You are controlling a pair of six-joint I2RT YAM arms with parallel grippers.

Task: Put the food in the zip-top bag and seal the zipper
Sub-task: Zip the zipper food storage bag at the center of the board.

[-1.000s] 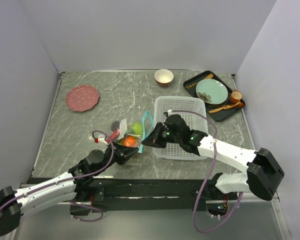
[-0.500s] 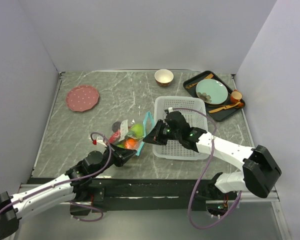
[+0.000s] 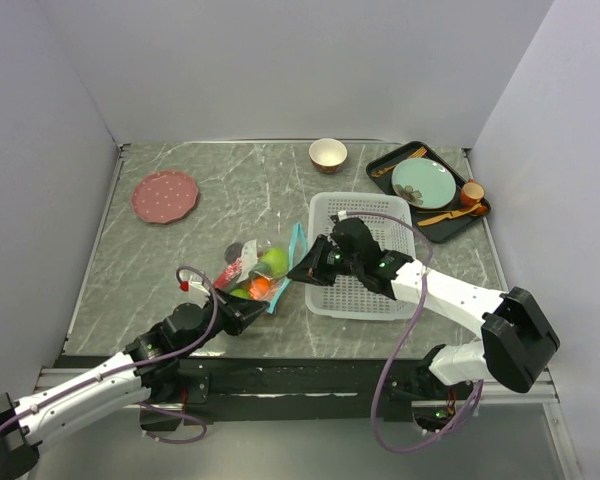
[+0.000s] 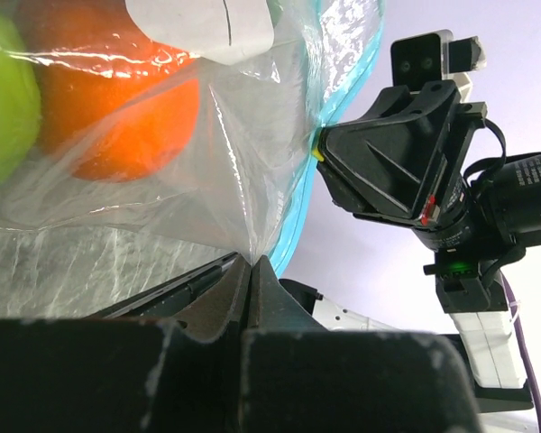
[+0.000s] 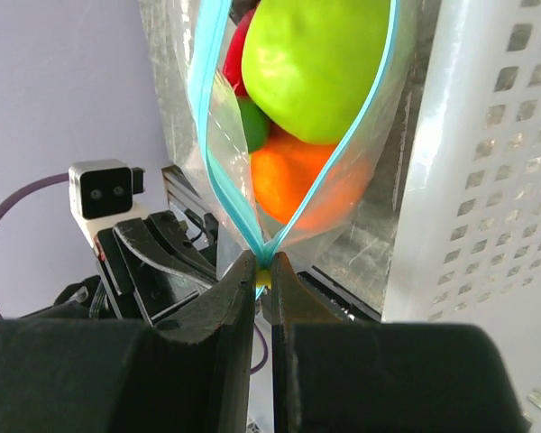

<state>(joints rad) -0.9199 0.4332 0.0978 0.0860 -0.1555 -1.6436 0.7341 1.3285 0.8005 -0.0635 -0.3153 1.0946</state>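
Observation:
The clear zip-top bag (image 3: 252, 273) lies on the table left of the basket. The food shows inside it: a green apple (image 5: 320, 54), an orange (image 5: 302, 180) and a red piece (image 3: 230, 272). In the left wrist view the orange (image 4: 117, 117) presses against the film. My left gripper (image 4: 251, 262) is shut on the bag's near corner, beside the teal zipper (image 4: 311, 180). My right gripper (image 5: 263, 266) is shut on the zipper (image 5: 224, 194) at a small yellow slider, where the two teal strips meet. Beyond that point the mouth gapes open. In the top view the right gripper (image 3: 298, 272) sits at the bag's right edge and the left gripper (image 3: 252, 308) at its near edge.
A white perforated basket (image 3: 372, 215) stands directly right of the bag, under my right arm. A pink plate (image 3: 165, 195) lies at the far left, a small bowl (image 3: 327, 154) at the back. A black tray (image 3: 405, 152) with a teal plate, cup and cutlery sits far right.
My left gripper has drawn back toward the near left, keeping hold of the bag's corner. The right gripper has edged slightly away along the zipper.

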